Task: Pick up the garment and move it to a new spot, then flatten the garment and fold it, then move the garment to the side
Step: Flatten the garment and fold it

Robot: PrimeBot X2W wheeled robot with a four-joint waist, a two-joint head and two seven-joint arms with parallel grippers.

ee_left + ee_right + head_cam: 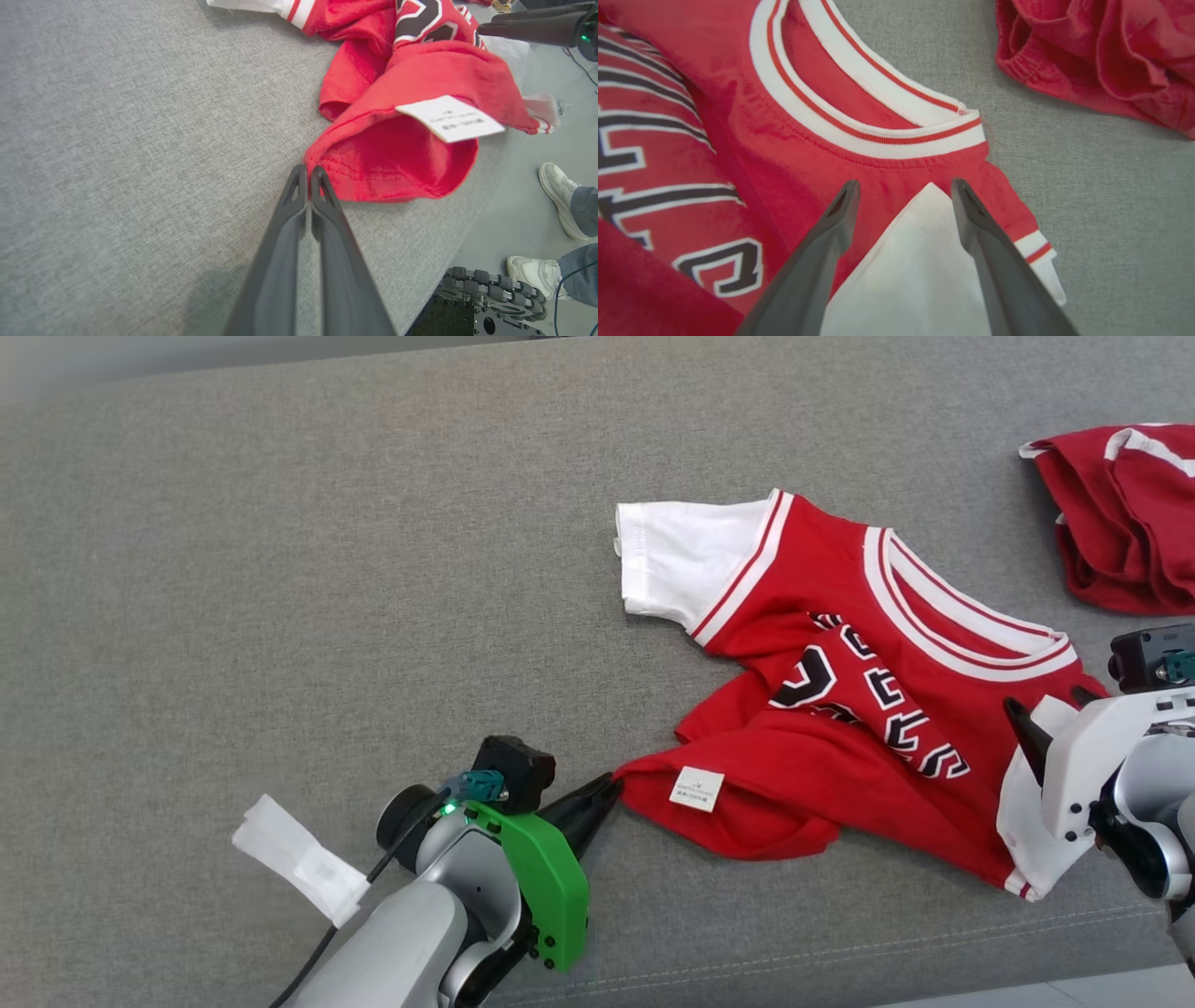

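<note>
A red jersey (840,728) with white sleeves, a white-trimmed collar and black lettering lies crumpled on the grey cushion (280,569). Its lower hem is folded up, and a white label (696,789) shows there. My left gripper (611,786) is shut, its tips pinching the pointed hem corner (322,158) at the jersey's left end. My right gripper (1050,709) is open and hangs over the right shoulder. Its fingers (831,224) straddle the peak of the white right sleeve (920,261), just below the collar (859,126).
A second red garment (1120,513) lies bunched at the far right of the cushion. The cushion's front edge (840,961) runs close in front of the jersey. In the left wrist view a person's shoes (560,196) and my wheeled base (490,289) are on the floor beyond that edge.
</note>
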